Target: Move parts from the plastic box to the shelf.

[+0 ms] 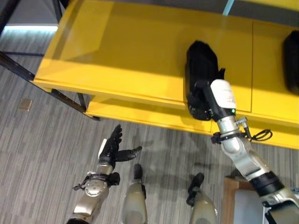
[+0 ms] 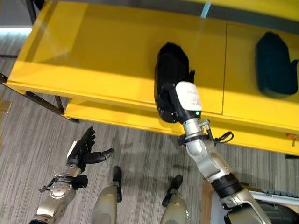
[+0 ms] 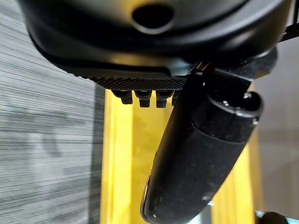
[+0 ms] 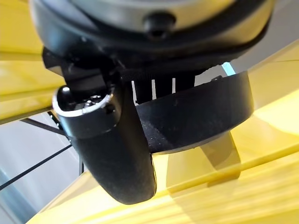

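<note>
A black moulded part is held above the yellow shelf, its near end reaching the shelf's front edge. My right hand is at that near end and shut on it. In the right wrist view the part's curved rim sits between the thumb and the fingers behind it. A second black part rests farther right on the same shelf. My left hand hangs low over the floor, open, fingers spread and holding nothing.
A lower yellow shelf level juts out beneath the top one. Dark metal frame bars stand at the shelf's left end. A pale container on a wooden surface shows at the bottom right. The floor is grey striped carpet.
</note>
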You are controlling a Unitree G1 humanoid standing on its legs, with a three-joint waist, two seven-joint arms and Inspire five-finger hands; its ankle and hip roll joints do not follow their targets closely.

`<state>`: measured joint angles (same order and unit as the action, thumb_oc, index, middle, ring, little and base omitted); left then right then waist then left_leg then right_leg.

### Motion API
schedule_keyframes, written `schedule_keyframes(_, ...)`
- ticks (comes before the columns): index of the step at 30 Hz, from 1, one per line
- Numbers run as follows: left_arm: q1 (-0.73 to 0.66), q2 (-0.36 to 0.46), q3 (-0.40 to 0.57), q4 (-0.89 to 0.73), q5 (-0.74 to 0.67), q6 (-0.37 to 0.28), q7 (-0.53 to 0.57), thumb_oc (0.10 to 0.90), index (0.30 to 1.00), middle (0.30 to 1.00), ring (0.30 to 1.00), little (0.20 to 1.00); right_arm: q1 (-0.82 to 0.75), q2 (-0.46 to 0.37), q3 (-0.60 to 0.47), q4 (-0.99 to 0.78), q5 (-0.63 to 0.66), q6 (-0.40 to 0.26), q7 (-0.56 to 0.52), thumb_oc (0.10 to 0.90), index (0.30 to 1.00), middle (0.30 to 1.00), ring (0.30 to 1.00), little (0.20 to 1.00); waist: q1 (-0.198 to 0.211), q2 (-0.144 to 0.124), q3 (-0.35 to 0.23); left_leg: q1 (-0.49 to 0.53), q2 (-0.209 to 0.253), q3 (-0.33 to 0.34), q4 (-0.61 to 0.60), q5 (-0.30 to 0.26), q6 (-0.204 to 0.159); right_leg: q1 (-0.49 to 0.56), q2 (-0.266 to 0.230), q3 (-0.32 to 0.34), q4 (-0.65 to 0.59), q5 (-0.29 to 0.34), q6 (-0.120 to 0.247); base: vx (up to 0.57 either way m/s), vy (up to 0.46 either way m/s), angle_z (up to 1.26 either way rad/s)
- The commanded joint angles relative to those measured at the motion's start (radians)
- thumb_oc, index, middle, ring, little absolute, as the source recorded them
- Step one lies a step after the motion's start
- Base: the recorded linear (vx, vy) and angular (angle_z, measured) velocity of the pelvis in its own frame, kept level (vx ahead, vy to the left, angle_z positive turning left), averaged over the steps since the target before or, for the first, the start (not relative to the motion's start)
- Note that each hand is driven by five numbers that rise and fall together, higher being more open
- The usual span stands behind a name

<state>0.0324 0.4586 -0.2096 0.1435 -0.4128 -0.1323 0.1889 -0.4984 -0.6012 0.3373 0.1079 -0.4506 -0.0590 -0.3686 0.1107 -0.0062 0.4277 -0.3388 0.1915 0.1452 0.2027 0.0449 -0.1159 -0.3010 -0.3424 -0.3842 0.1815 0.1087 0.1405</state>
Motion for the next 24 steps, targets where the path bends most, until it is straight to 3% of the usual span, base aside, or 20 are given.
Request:
schedule_keyframes(1,-0.018,0.028,0.008,-0.119,-0.002,-0.108,0.014,0.9,1.0,1.0,1.0,1.0,-0.091,-0.036,-0.017,-0.036,0.005,-0.011,-0.051,0.4,0.3,0.3,0.3,0.3,-0.003,0.011,-0.059,0.024,-0.025,0.026,0.027,-0.023,0.047,0.018,0.014,0.021,0.16,-0.098,0.013,0.0,0.0,0.0)
schedule_keyframes(7,-0.037,0.032,0.01,-0.117,-0.002,-0.111,0.015,0.9,1.0,1.0,1.0,1.0,-0.125,-0.081,-0.07,-0.025,-0.005,0.005,-0.076,0.4,0.3,0.3,0.3,0.3,-0.015,0.018,-0.036,-0.016,-0.027,0.032,0.049,-0.037,0.053,-0.041,0.008,0.037,0.193,-0.104,0.011,0.0,-0.004,-0.02)
schedule_keyframes(24,-0.031,0.061,0.021,-0.135,-0.016,-0.11,-0.014,0.9,1.0,1.0,1.0,1.0,-0.19,-0.185,-0.159,-0.034,0.017,0.0,-0.102,0.4,0.3,0.3,0.3,0.3,-0.029,0.011,-0.044,-0.015,-0.027,0.029,0.055,-0.05,0.053,-0.059,0.011,0.048,0.207,-0.108,0.011,0.0,-0.001,-0.01)
